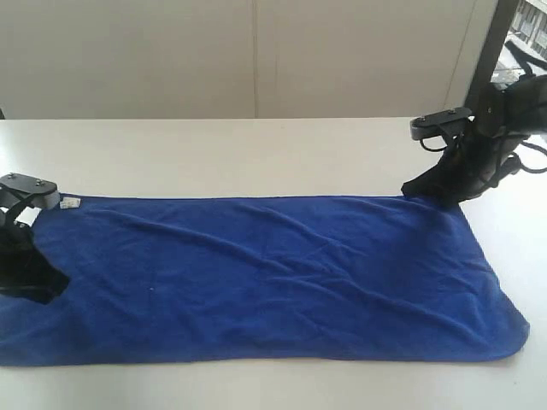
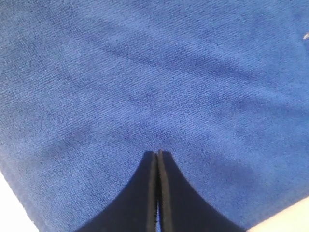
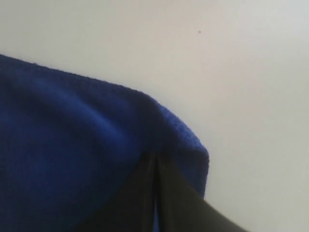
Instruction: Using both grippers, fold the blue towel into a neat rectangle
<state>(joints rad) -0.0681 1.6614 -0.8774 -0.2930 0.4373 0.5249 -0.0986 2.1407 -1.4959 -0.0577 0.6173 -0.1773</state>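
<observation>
The blue towel (image 1: 273, 273) lies spread flat on the white table (image 1: 214, 154), as only the exterior view shows. The wrist views alone show jaws pressed together: left gripper (image 2: 158, 152) on the towel's surface, right gripper (image 3: 155, 155) at its corner.

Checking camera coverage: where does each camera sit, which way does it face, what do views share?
Exterior view: off the arms, facing across the table, down on the blue towel; both arms show.
Left wrist view: on the left arm, looking along its shut jaws onto towel.
Right wrist view: on the right arm, past shut jaws at a towel corner, bare table.
Shared: the towel.
</observation>
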